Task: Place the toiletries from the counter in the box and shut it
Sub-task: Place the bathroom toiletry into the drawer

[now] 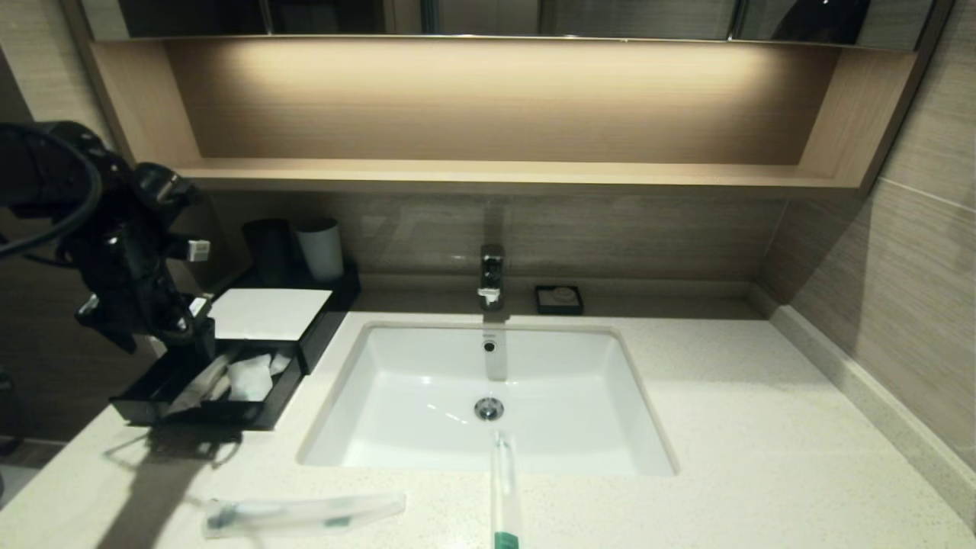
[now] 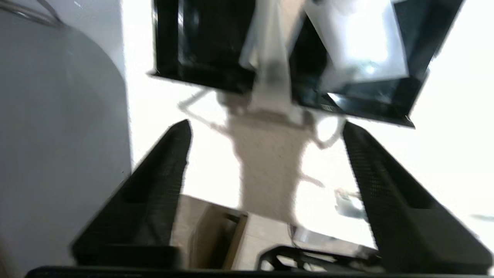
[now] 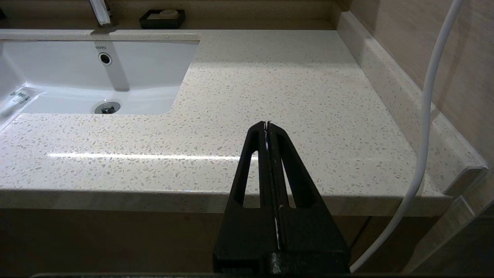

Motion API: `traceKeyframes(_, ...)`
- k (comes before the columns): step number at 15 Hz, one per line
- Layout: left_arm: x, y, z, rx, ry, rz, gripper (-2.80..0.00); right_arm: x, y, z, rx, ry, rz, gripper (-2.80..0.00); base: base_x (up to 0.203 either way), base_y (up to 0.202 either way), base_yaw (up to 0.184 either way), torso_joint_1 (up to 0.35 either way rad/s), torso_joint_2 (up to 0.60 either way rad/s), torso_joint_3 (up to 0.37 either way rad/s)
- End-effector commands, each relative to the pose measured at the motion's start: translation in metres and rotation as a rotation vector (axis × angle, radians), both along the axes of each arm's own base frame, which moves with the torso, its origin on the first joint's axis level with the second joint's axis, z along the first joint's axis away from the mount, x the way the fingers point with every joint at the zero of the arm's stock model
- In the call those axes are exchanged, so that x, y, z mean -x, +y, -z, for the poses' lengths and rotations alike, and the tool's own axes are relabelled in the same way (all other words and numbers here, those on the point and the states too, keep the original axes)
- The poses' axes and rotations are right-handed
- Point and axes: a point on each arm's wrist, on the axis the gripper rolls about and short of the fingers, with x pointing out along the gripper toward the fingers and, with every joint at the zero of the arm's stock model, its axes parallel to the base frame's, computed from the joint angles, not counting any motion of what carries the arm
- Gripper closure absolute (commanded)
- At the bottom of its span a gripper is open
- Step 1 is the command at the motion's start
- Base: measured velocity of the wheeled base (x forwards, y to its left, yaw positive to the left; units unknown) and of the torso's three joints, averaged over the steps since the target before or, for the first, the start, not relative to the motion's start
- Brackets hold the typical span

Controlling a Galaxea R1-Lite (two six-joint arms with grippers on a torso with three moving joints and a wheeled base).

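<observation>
Left gripper [image 2: 266, 127]: fingers spread wide, empty, hanging above the near end of the drawer [image 1: 164, 396] pulled out of the box [image 1: 267, 313]. Drawer contents: one clear sleeve [image 1: 200, 383] and the white sachet [image 1: 250, 377]. Second sleeve [image 1: 305, 512] lay flat on the counter [image 1: 762, 442] near its front edge; third sleeve [image 1: 505, 496] lay across the sink [image 1: 427, 381] rim. Right gripper [image 3: 267, 124]: fingers pressed together, parked off the counter's front edge.
</observation>
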Motion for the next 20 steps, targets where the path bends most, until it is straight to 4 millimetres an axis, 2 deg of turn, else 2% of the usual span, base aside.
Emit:
traceKeyframes(1, 0.020, -0.003, -0.017, 0.067, -0.029, -0.034, 0.00, 0.000, 0.000, 0.000, 0.000, 0.001, 0.000, 0.00, 0.000, 0.000, 0.000, 0.000, 0.00, 0.000)
traceKeyframes(9, 0.055, -0.007, -0.007, 0.259, 0.025, -0.237, 0.00, 0.000, 0.000, 0.000, 0.000, 0.001, 0.000, 0.00, 0.000, 0.000, 0.000, 0.000, 0.00, 0.000)
traceKeyframes(13, 0.058, -0.006, 0.004, 0.268, 0.016, -0.268, 0.00, 0.000, 0.000, 0.000, 0.000, 0.001, 0.000, 0.00, 0.000, 0.000, 0.000, 0.000, 0.00, 0.000)
traceKeyframes(20, 0.051, 0.009, 0.025, 0.253, -0.021, -0.332, 0.00, 0.000, 0.000, 0.000, 0.000, 0.001, 0.000, 0.00, 0.000, 0.000, 0.000, 0.000, 0.00, 0.000)
